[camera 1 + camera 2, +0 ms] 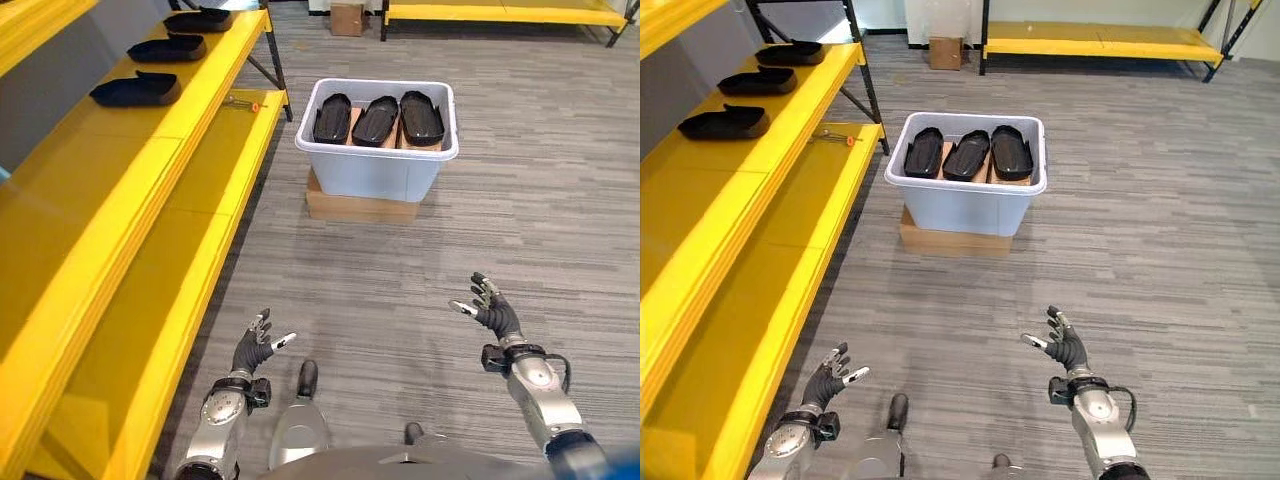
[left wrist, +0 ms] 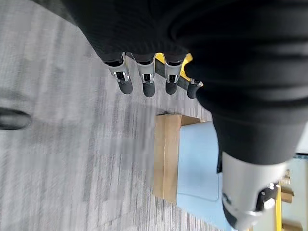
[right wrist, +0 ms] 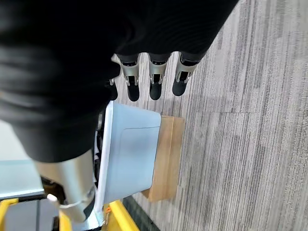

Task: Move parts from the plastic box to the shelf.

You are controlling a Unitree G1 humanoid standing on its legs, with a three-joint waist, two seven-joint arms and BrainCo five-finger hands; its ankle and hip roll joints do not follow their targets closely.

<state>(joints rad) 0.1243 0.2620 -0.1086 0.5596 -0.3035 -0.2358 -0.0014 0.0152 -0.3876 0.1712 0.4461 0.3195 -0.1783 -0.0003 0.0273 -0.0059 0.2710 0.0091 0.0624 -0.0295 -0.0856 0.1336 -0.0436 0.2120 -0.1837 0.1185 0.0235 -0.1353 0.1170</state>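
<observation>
Grey plank-patterned floor (image 1: 520,200); yellow shelf (image 1: 150,170) along robot's left, second yellow rack (image 1: 1100,42) at far wall. We see pale plastic box (image 1: 378,160) resting on flat cardboard base (image 1: 360,207), three black parts (image 1: 380,120) inside side by side. Three more black parts (image 1: 135,90) lie on upper shelf tier. Small cardboard carton (image 1: 347,18) beyond. Left robot hand (image 1: 256,343) and right robot hand (image 1: 490,305) well above floor, well apart from box, fingers spread, empty. Small orange-tipped item (image 1: 243,103) on lower tier, possibly tool.
</observation>
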